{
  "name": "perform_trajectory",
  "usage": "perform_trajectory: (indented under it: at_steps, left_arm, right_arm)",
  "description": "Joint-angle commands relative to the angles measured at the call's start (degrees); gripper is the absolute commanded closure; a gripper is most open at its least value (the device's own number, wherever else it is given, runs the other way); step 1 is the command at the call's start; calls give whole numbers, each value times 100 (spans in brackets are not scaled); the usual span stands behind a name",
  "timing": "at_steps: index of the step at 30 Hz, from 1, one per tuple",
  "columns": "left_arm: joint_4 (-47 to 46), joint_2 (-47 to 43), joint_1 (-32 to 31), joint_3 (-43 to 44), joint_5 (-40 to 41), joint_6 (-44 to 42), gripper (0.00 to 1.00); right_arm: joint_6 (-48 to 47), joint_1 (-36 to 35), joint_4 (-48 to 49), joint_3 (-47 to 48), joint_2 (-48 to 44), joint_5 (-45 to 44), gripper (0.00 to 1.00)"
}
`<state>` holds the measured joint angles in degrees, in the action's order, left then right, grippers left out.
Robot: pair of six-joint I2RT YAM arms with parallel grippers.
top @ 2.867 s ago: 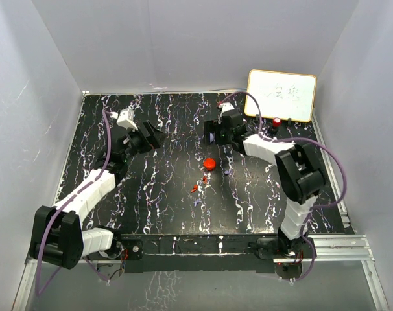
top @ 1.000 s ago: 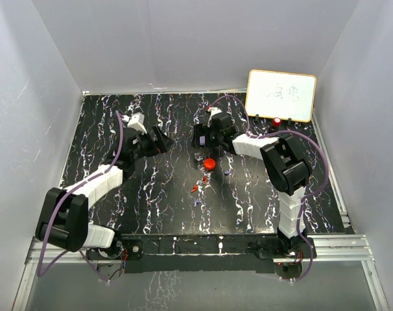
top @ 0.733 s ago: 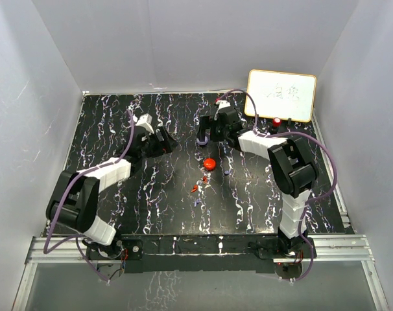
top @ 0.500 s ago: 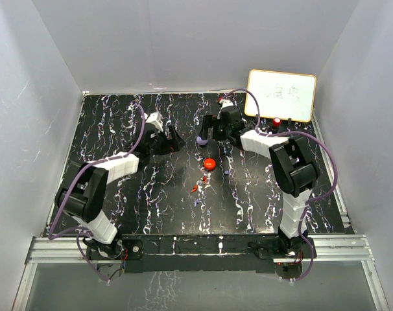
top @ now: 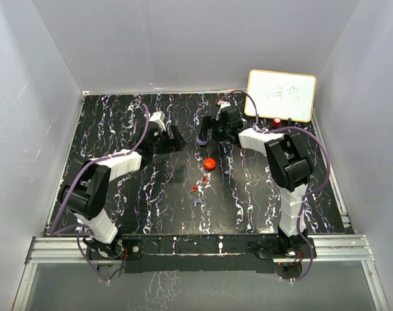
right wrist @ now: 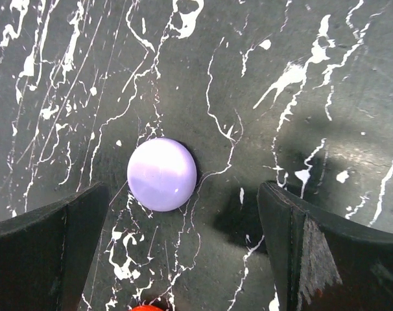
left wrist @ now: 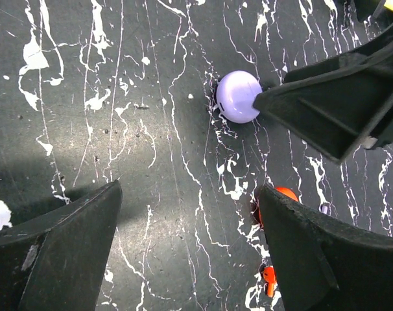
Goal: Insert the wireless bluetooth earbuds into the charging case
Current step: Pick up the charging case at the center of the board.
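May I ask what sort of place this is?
Likely a robotics lab booth: grey walls enclosing a black marbled table, a left arm and right arm bolted at its near edge, a whiteboard.

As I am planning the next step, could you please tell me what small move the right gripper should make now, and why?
Probably lower the right gripper straight down around the purple case. Its jaws stand open, the case lies on the table between its fingers and nothing is held; the case looks shut, so it likely needs gripping before any earbuds go in.
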<state>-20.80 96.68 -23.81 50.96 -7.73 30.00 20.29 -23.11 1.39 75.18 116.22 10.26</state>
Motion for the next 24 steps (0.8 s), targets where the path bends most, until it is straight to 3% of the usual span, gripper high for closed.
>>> perform_trajectory:
  at_steps: [1, 15, 24]
  left_arm:
    - [211, -637, -27, -90, 184, -122, 15]
    - [735, -1117, -27, -242, 709, -257, 14]
    - [857, -1291, -16, -288, 923, -316, 14]
  right_arm:
    - [-248, -180, 60, 394, 138, -47, 3]
    - [-875, -977, -710, 1006, 587, -1667, 5]
    - [-1035, -1134, -824, 988, 716, -2409, 9]
